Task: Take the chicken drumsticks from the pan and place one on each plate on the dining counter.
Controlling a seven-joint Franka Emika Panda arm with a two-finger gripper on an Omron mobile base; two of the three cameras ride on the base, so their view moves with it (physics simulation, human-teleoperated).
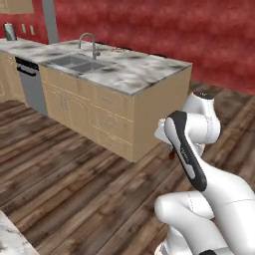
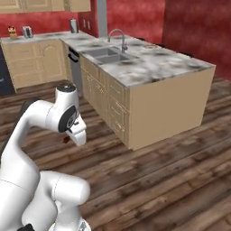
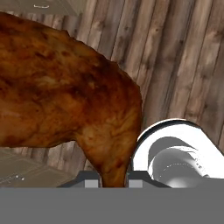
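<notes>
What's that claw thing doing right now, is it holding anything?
Gripper: closed on the dark reddish-brown chicken drumstick, carried above the wooden floor.

Both base views share the dining counter (image 1: 124, 69); hand view faces floorboards.

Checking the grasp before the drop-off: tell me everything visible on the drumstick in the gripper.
The drumstick is the dark reddish-brown one, with mottled, roasted-looking skin in brown and orange patches. In the hand view its bulky meaty end spreads up and left, and it narrows to a thin end pinched between the gripper fingertips, which are shut on it. It hangs over the wooden floor, touching nothing else. In the base views only a small red bit peeks out below the hand.
</notes>
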